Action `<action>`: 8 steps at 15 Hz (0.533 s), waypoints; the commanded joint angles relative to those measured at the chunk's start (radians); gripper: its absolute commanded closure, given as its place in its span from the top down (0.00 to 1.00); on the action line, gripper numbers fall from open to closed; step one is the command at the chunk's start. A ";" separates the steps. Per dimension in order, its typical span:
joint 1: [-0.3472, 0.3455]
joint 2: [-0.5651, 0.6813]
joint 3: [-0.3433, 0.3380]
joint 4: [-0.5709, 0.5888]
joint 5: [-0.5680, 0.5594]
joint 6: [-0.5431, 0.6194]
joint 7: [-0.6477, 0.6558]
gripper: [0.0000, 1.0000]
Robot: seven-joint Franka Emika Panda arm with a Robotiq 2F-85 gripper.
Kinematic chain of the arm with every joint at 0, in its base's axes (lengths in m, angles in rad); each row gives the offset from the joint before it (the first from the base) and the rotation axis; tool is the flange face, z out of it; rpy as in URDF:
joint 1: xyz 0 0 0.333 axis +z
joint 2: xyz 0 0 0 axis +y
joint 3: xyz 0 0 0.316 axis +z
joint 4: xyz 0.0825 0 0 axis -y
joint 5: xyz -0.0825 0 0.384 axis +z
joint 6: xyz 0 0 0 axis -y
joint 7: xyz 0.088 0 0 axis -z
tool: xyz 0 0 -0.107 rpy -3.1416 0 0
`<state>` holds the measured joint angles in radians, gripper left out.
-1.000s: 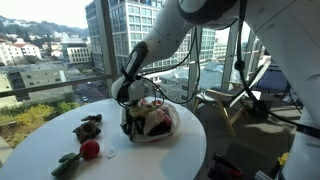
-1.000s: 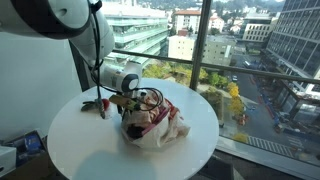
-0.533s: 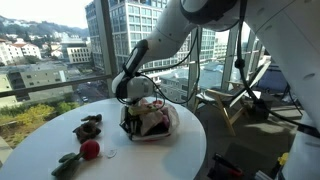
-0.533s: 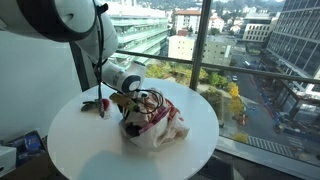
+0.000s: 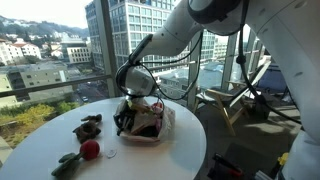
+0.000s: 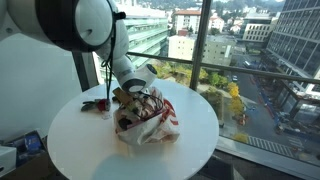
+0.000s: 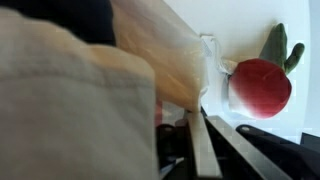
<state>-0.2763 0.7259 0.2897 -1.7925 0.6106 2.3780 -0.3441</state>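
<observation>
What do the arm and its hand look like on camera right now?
The arm is glossy white, with thick rounded segments. Thin black cables hang beside it. The wrist housing is pale grey and round. The hand is black and blocky; in the wrist view its fingers show as slim pale grey bars. No markings are readable.

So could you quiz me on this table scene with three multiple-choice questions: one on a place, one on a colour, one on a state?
1. Where is the gripper?
A) at the plastic bag
B) touching the window
C) down at the floor
2. What colour is the round toy?
A) blue
B) red
C) yellow
3. How does the plastic bag lie?
A) folded flat
B) bunched up in a heap
C) hanging from a hook

Answers:
1 A, the gripper meets the bag's side in both exterior views.
2 B, it is red with green leaves in the wrist view.
3 B, it sits crumpled on the table.
</observation>
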 commanded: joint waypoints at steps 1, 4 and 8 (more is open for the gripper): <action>-0.043 -0.031 0.047 0.023 0.133 -0.054 -0.125 0.00; -0.022 -0.098 0.024 0.010 0.181 -0.076 -0.187 0.00; 0.020 -0.221 -0.018 -0.016 0.163 -0.063 -0.212 0.00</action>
<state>-0.2919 0.6173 0.3083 -1.7706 0.7550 2.3273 -0.5221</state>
